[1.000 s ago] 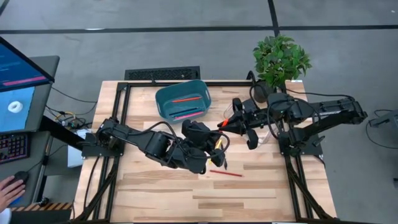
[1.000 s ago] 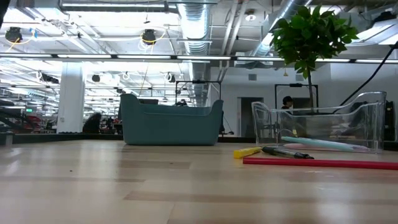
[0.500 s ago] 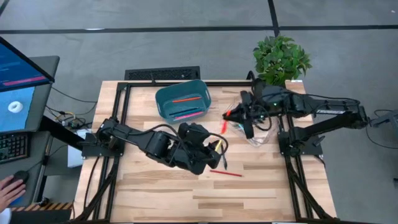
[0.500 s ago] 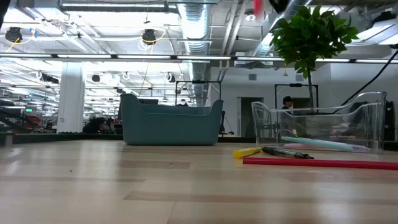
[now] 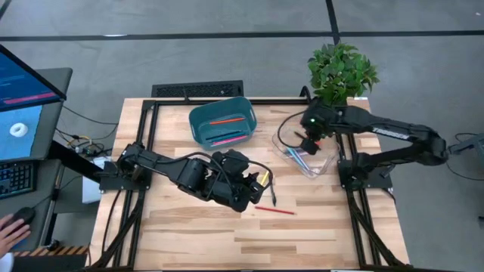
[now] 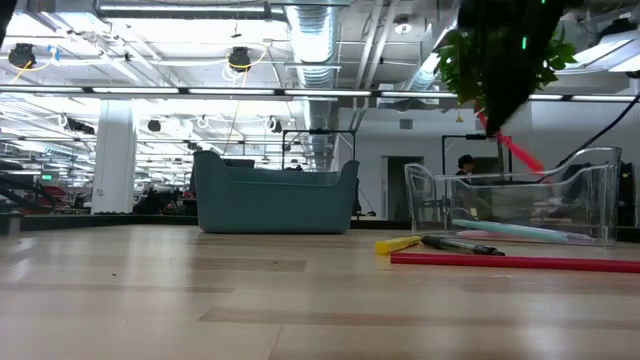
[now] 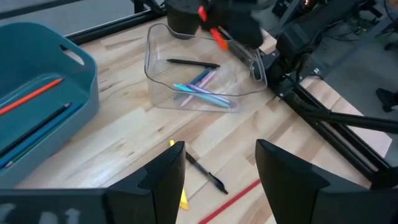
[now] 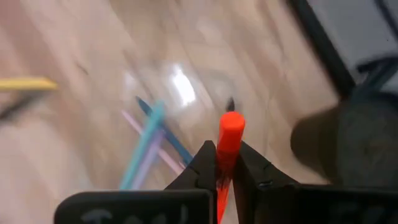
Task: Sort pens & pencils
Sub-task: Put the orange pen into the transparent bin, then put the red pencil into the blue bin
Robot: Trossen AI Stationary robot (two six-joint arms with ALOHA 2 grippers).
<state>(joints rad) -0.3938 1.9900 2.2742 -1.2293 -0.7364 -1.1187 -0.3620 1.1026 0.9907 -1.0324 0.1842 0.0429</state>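
Note:
My right gripper (image 5: 308,143) hangs over the clear tray (image 5: 324,165), shut on an orange-red pen (image 8: 229,138). The low view shows that pen (image 6: 517,153) slanting down above the tray (image 6: 590,190). Teal, purple and black pens (image 7: 198,92) lie inside the tray. My left gripper (image 7: 217,169) is open above the table's middle, its fingers on either side of a black pen (image 7: 205,172). A yellow pen (image 5: 264,178) and a red pencil (image 5: 274,210) lie flat beside it. The teal bin (image 5: 198,125) holds an orange stick and other sticks. My right gripper pinches the orange-red pen's shaft (image 8: 224,167) between its two fingers. The pen runs roughly along the fingers, its blunt end (image 8: 232,122) past the fingertips. The fingers come from above, pointing down. The pen is lifted clear and slants down toward the tray.
A potted plant (image 5: 340,72) stands at the far right corner behind the tray. The nearest strip of the wooden table (image 5: 227,238) is bare. A person's hand (image 5: 9,230) rests by a monitor beyond the left edge.
My right gripper has carried the orange-red pen toward the table's right edge, from beside the bin to above the clear tray, and has come down. The pen now shows in the low view. My left arm has drawn back slightly toward the left.

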